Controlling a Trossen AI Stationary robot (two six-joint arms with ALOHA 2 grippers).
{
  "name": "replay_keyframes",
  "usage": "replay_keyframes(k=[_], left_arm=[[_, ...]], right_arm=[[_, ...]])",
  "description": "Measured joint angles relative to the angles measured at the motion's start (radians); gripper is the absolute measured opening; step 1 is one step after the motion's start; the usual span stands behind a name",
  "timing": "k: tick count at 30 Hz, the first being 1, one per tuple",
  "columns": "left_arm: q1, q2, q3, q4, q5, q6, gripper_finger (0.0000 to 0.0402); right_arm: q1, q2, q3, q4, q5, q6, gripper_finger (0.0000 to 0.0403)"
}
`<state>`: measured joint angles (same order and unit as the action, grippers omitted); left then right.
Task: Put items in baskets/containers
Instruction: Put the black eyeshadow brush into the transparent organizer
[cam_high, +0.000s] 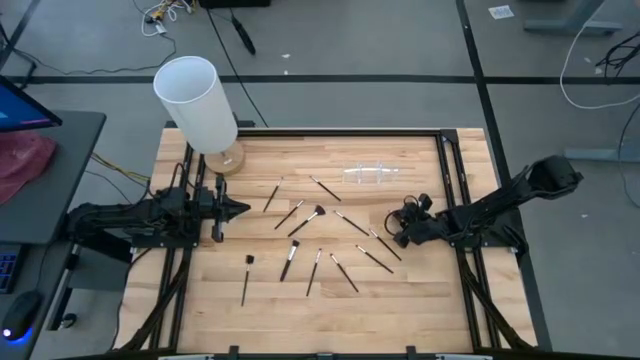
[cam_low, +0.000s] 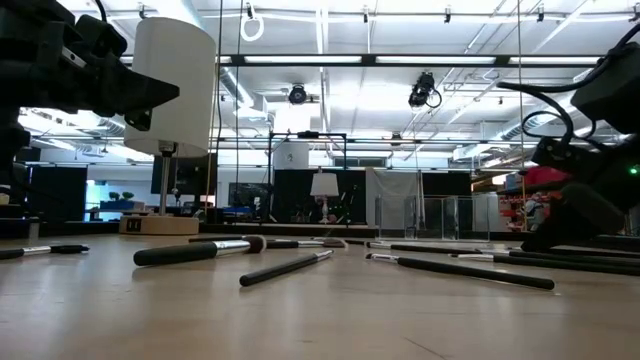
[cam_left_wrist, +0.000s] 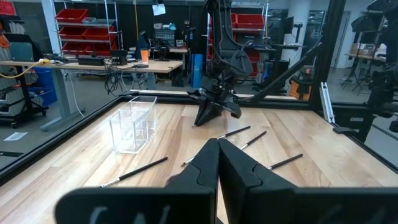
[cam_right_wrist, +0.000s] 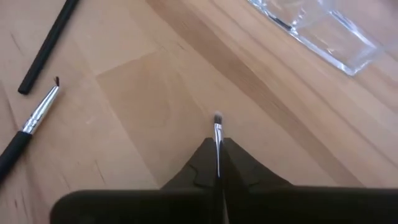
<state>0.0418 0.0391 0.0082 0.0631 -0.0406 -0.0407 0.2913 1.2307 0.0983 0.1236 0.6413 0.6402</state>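
Several thin makeup brushes (cam_high: 307, 220) lie flat on the wooden table (cam_high: 420, 300), spread across its middle. The clear plastic container (cam_high: 372, 175) stands at the far right; it also shows in the left wrist view (cam_left_wrist: 134, 123). At the table's right, my right gripper (cam_high: 393, 237) slants down and is shut on one slim brush (cam_right_wrist: 217, 127). My left gripper (cam_high: 243, 209) waits shut and level at the table's left, holding nothing. My right gripper pinches a slim brush between its two fingers, on the metal ferrule (cam_right_wrist: 217, 144) just behind the bristles. The fingers slant down from the table's right, and the brush runs along them. Its bristle tip (cam_right_wrist: 217, 117) sticks out past the fingertips. Whether it touches the wood I cannot tell.
A tall white cylinder (cam_high: 195, 100) on a round wooden base stands at the table's far left corner. Two loose brushes (cam_right_wrist: 31, 124) lie close beside my right gripper. Black frame rails (cam_high: 455, 180) run along the table's sides.
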Motion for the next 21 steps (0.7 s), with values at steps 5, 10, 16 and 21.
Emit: replay_keyframes(k=[5, 10, 16, 21], left_arm=[[0.000, 0.000, 0.000, 0.000, 0.000, 0.000, 0.0012], [0.000, 0.000, 0.000, 0.000, 0.000, 0.000, 0.0012], [0.000, 0.000, 0.000, 0.000, 0.000, 0.000, 0.0012], [0.000, 0.000, 0.000, 0.000, 0.000, 0.000, 0.0012]], right_arm=[[0.001, 0.004, -0.002, 0.141, -0.060, -0.084, 0.0002], [0.001, 0.004, -0.002, 0.174, -0.040, -0.100, 0.0000], [0.000, 0.006, -0.001, 0.234, -0.015, -0.112, 0.0002], [-0.002, 0.004, 0.001, 0.349, -0.003, -0.196, 0.0002]])
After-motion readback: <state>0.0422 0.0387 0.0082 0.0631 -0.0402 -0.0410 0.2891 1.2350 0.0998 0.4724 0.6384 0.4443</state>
